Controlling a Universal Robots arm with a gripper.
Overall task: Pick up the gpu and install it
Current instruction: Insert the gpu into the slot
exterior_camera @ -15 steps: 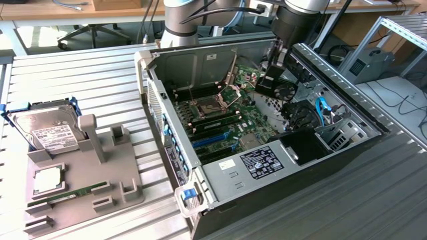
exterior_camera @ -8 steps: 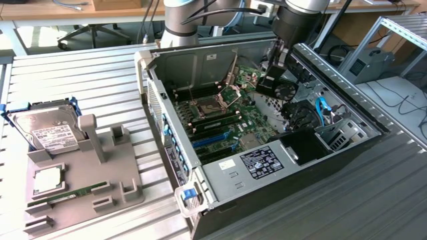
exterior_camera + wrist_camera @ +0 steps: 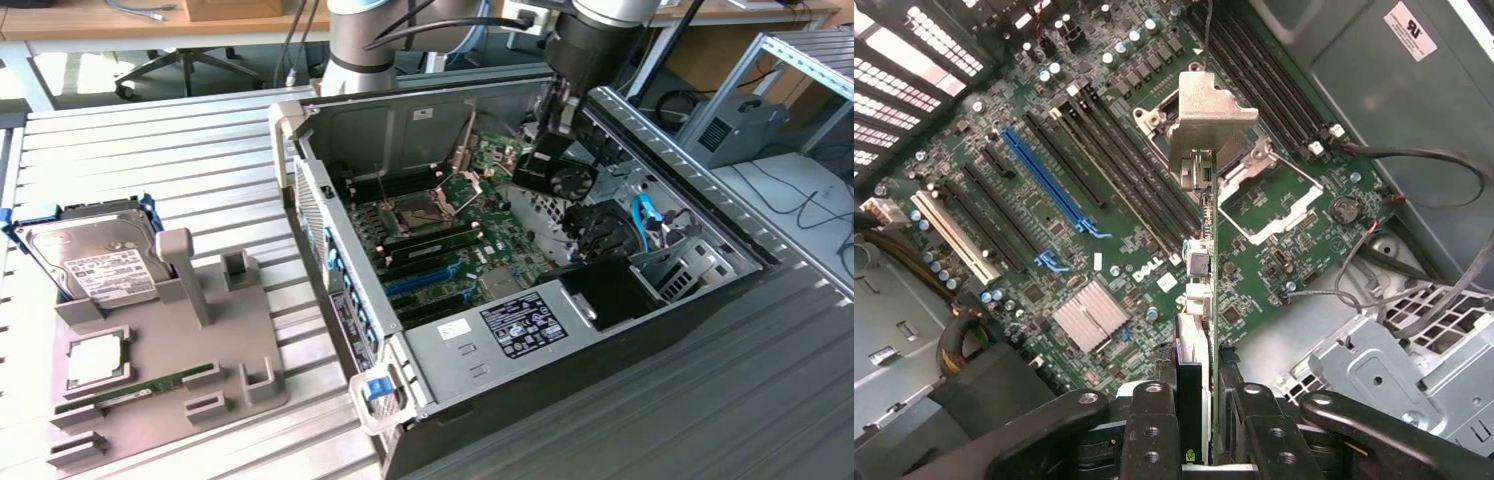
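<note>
Holding the gpu edge-on in the claw, above the motherboard of an open computer case laid flat on a slatted metal desk, office chair beyond.

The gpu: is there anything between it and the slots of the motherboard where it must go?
Nothing visible. The gripper holds the gpu edge-on above the motherboard; the blue slot and its neighbours lie bare, with no cable across them.

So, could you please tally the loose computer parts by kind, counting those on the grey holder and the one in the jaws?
hard drive: 1
silver square chip: 1
green memory stick: 1
gpu, gripped in the jaws: 1
Total: 4
</note>
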